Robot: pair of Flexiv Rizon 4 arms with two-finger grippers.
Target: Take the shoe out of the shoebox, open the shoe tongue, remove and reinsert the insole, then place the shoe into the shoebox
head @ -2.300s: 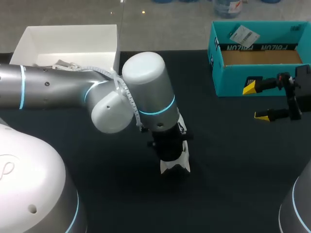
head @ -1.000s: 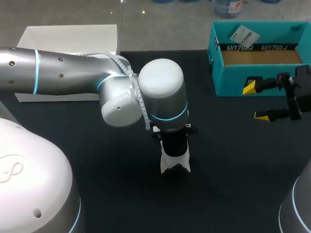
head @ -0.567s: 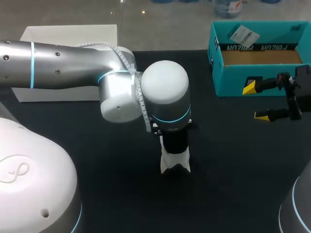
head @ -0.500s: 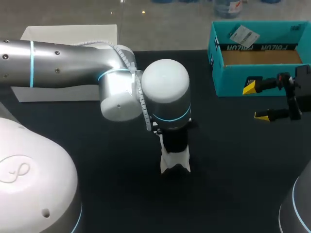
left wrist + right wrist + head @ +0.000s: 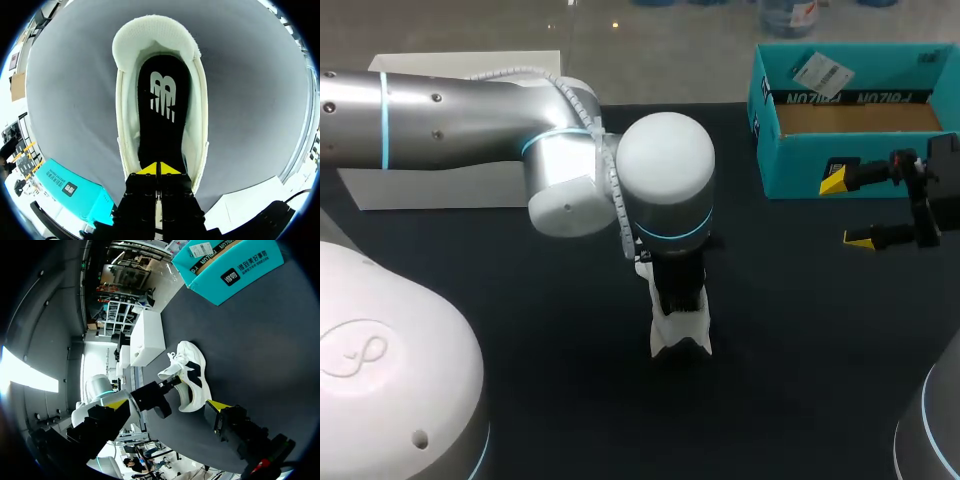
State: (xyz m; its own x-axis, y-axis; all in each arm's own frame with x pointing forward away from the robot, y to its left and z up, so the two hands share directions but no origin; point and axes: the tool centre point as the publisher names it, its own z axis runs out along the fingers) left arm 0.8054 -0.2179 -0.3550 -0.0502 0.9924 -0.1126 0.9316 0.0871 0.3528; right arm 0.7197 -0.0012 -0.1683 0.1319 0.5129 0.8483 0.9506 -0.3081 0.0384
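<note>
- Head view: left arm (image 5: 665, 190) has swung more upright over the shoe (image 5: 680, 338), which stays put on the desk (image 5: 790, 380). Judged mid insole step, with boxing still to come.
- Left gripper (image 5: 159, 169): clenched, tips together on the black insole (image 5: 162, 100) inside the shoe. Whether it pinches the insole cannot be told.
- Right gripper (image 5: 847, 209): released, well apart from the shoe, beside the teal shoebox (image 5: 800, 165).
- Hidden from above: the wrist covers most of the shoe.

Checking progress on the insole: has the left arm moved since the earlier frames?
Yes. The left arm has shifted right, toward the shoebox; the shoe under it stays put.
</note>
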